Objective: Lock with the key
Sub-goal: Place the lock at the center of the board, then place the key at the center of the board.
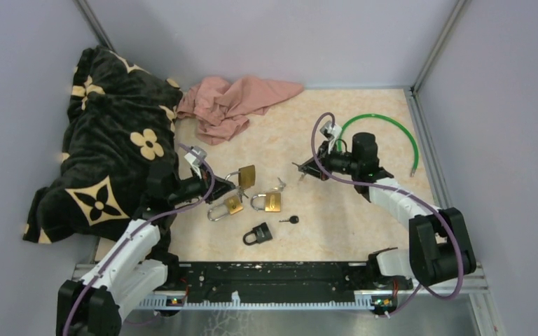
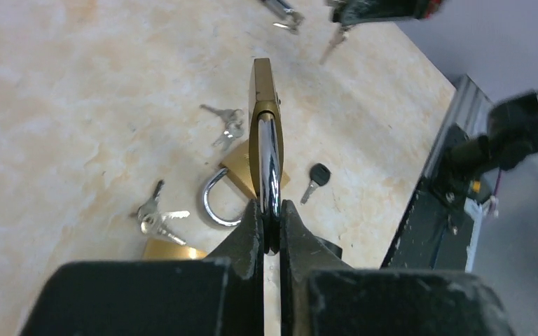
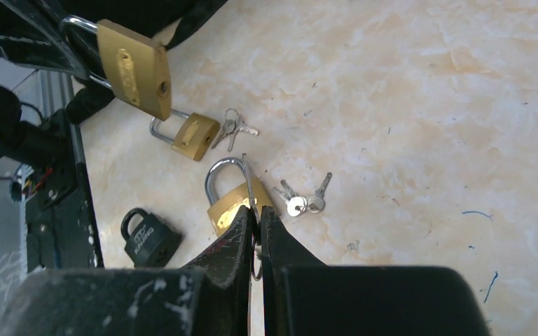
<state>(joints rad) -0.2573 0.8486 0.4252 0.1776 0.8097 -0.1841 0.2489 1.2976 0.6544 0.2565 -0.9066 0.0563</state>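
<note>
My left gripper (image 2: 271,224) is shut on the steel shackle of a brass padlock (image 2: 265,140), held edge-on above the table; in the top view this padlock (image 1: 246,175) hangs left of centre. My right gripper (image 3: 257,213) is shut on a thin silver key (image 3: 250,185), blade pointing forward, its ring between the fingers. The held padlock (image 3: 134,66) shows its keyhole face at the upper left of the right wrist view. The right gripper (image 1: 305,168) stands to the padlock's right, apart from it.
On the table lie two more brass padlocks (image 1: 232,205) (image 1: 270,202), a black padlock (image 1: 259,233), a black-headed key (image 1: 291,220) and two key bunches (image 1: 280,183). A black flowered blanket (image 1: 105,154), a pink cloth (image 1: 235,101) and a green tube (image 1: 392,129) lie around.
</note>
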